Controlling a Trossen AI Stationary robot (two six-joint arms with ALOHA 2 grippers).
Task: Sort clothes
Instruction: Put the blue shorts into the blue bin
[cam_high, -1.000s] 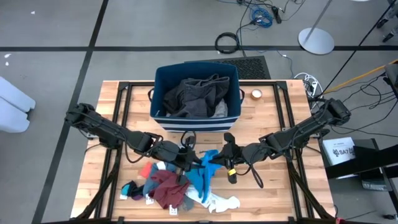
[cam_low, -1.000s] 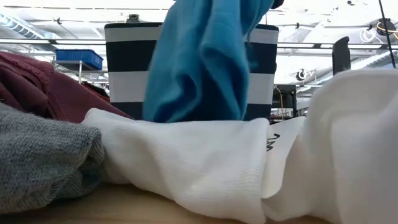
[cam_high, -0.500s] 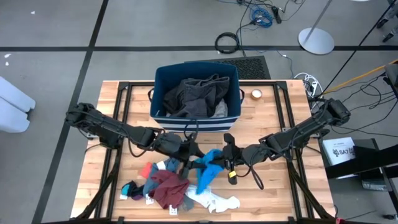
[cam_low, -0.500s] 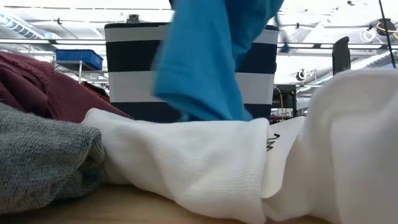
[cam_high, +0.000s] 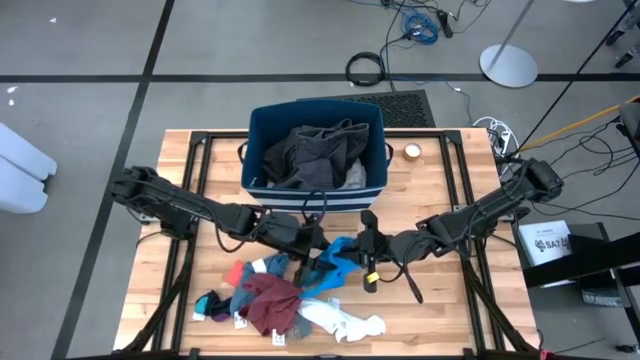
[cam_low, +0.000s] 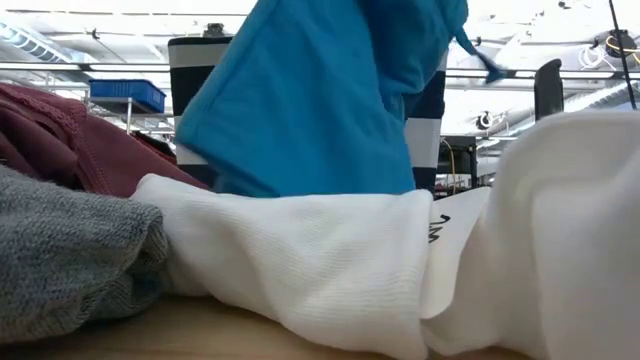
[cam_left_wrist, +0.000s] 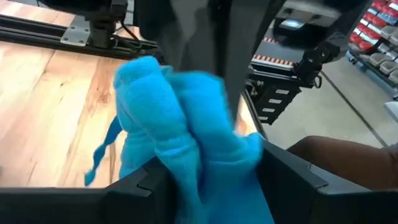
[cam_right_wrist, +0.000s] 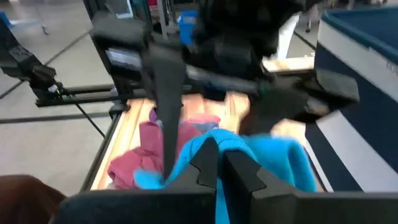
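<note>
A bright blue piece (cam_high: 338, 262) hangs bunched between my two grippers above the table's middle, in front of the navy striped bin (cam_high: 258, 150). My right gripper (cam_high: 352, 258) is shut on it. My left gripper (cam_high: 322, 262) faces it from the left, open, with the blue bunch (cam_left_wrist: 180, 137) between its fingers. On the table in front lie a maroon piece (cam_high: 270, 300), a white garment (cam_high: 345, 322) and small socks (cam_high: 215, 305). Dark grey clothes (cam_high: 315, 152) fill the bin. My right gripper pinches an upper fold of the blue piece (cam_right_wrist: 214, 144) between its two shut fingers, coming level from the table's right side. The cloth hangs bunched and slack below the fingers; the white garment (cam_low: 330, 260) hides its lower end. My left gripper's open fingers (cam_left_wrist: 292, 177) flank the blue bunch; whether they touch it I cannot tell.
The striped bin (cam_low: 190, 90) stands just beyond the grippers. A small round object (cam_high: 412, 152) lies at the far right of the table. Black frame rails (cam_high: 200, 190) run along the table's left and right sides. Grey cloth (cam_low: 70, 250) lies at the near left.
My left gripper has opened, let go of the blue piece and shifted a little toward the table's right. The blue piece, which trailed down onto the pile, is now drawn up into a shorter bunch under my right gripper, its lower part swung leftward.
</note>
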